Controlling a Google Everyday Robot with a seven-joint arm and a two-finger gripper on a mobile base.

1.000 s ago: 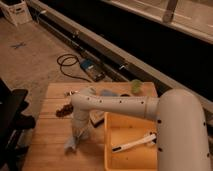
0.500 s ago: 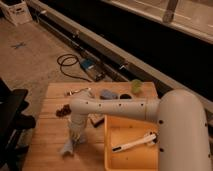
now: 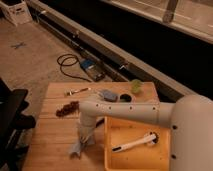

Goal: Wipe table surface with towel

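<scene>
A grey-blue towel [image 3: 80, 143] lies bunched on the wooden table [image 3: 50, 132] near its front left. My gripper [image 3: 86, 131] points down from the white arm [image 3: 125, 111] that reaches in from the right. It is shut on the towel's top and holds it just above the table. The towel's lower end trails toward the front edge.
A yellow tray [image 3: 112, 150] holding a white brush [image 3: 134, 143] sits right of the towel. At the back are a green cup [image 3: 136, 86], a blue sponge [image 3: 107, 95], a black round object [image 3: 125, 98], a white utensil [image 3: 77, 91] and a dark crumbly pile [image 3: 66, 108]. A black chair [image 3: 12, 120] stands left.
The gripper has dragged the towel a short way over the table's front left. The towel's trailing end has shifted slightly to the right.
</scene>
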